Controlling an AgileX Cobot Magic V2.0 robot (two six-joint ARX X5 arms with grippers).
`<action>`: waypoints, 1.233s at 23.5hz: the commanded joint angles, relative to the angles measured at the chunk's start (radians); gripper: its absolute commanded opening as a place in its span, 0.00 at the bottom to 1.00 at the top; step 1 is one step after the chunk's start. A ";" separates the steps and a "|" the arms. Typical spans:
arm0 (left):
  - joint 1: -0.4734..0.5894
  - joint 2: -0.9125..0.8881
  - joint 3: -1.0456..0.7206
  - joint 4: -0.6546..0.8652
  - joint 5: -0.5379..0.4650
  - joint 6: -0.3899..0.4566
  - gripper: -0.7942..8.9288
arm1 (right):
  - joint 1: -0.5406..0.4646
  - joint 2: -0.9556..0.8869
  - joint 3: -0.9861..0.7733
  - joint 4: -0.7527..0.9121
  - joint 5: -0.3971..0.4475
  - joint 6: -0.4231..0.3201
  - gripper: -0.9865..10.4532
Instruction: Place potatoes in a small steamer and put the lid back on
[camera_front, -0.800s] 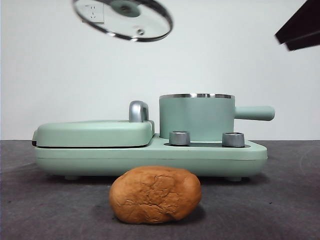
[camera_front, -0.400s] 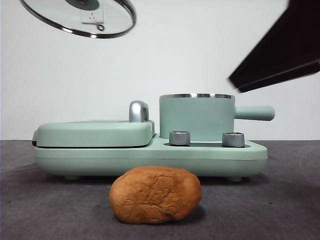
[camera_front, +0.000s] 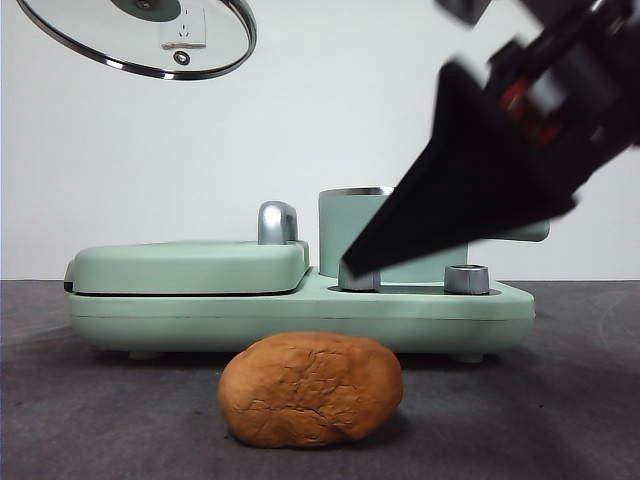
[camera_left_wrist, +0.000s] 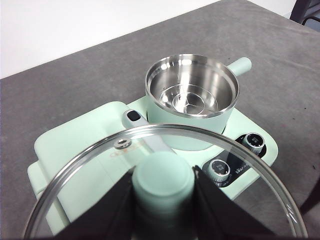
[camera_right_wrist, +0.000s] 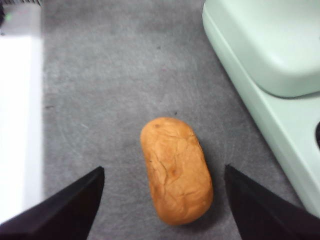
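The orange-brown potato (camera_front: 311, 390) lies on the dark table in front of the appliance. It also shows in the right wrist view (camera_right_wrist: 176, 192). The mint-green steamer pot (camera_front: 352, 225) stands open and empty on the base; its steel inside shows in the left wrist view (camera_left_wrist: 165, 87). My left gripper (camera_left_wrist: 162, 189) is shut on the mint-green knob of the glass lid (camera_left_wrist: 95, 170) and holds the lid (camera_front: 130, 45) high at the left, above the griddle. My right gripper (camera_right_wrist: 163, 169) is open, above the potato with a jaw on either side. It appears large and dark in the front view (camera_front: 372, 252), hiding part of the pot.
The pot stands on a mint-green base (camera_front: 300, 315) with a flat griddle cover (camera_front: 190, 265) on its left side, a steel hinge handle (camera_front: 277, 222) and steel dials (camera_front: 466, 279). The pot's side handle (camera_left_wrist: 240, 65) sticks out to the right.
My right arm has come down from the upper right corner towards the middle, over the potato, and now covers part of the pot. The lid has moved further left.
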 joint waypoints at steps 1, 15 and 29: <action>-0.003 -0.004 0.014 0.027 0.000 -0.012 0.10 | 0.012 0.071 0.019 0.048 0.002 -0.009 0.42; -0.002 -0.004 0.014 0.027 0.000 -0.007 0.10 | 0.012 0.269 0.036 0.106 0.020 -0.004 0.44; -0.002 -0.004 0.014 0.025 0.000 -0.007 0.10 | 0.038 0.273 0.098 -0.003 0.019 0.118 0.27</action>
